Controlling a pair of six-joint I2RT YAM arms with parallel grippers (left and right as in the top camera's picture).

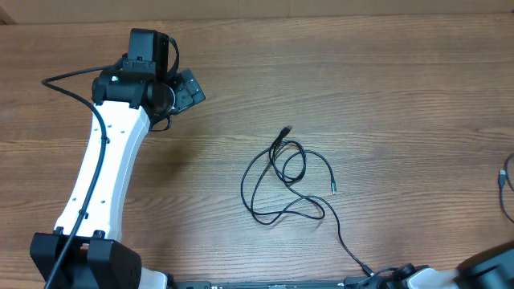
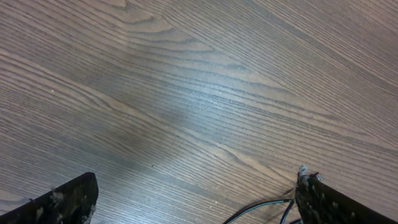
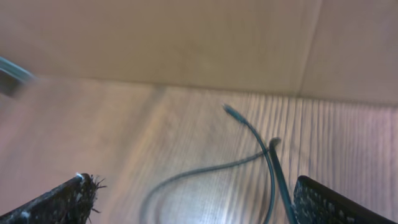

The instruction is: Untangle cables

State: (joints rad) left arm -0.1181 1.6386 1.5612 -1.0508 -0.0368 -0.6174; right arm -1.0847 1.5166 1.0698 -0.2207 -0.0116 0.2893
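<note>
Overhead: we see cables [image 1: 279, 148] in loose looped tangle mid-counter [image 1: 385, 88]; left arm [image 1: 104, 177] well up-left of cables. Only left wrist view shows left fingers [image 2: 62, 200], spread apart over bare wood. Right wrist view, blurred: right fingers [image 3: 339, 202] apart, cables [image 3: 268, 152] lying between. Counter wood-grain; beige panel [image 3: 186, 37] behind.

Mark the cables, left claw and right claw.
cables [image 1: 279, 146]: overhead view, stretch near the upper end
left claw [image 2: 198, 180]: left wrist view, midway between fingertips
right claw [image 3: 191, 183]: right wrist view, midway between fingertips
</note>
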